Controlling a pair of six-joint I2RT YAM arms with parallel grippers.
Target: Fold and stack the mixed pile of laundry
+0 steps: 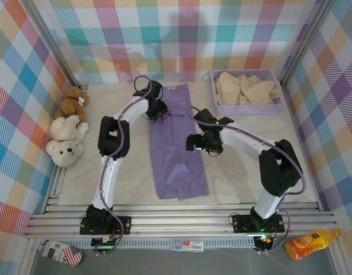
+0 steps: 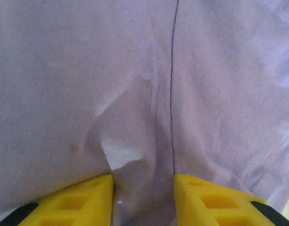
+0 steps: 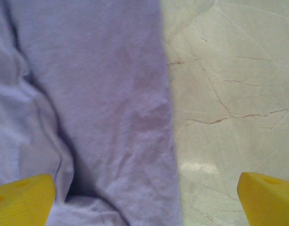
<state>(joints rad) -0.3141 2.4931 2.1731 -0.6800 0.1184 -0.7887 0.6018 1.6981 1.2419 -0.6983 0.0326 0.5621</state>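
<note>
2 garments are logged. Lavender-purple collared cloth shirt [image 1: 177,154] is laid flat as a long strip mid-table on the pale marbled tabletop [image 1: 239,172]. Cream-beige cloth garment [image 1: 245,89] is heaped in the lavender plastic mesh basket [image 1: 247,107] at the far right corner. Left gripper [image 2: 143,181] is set narrow astride a raised shirt crease; a pinch cannot be confirmed. Right gripper [image 3: 144,181] is spread wide over the shirt's right edge.

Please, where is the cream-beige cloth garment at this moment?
In the top view, the cream-beige cloth garment lies crumpled inside the lavender plastic mesh basket at the far right corner of the table.
</note>
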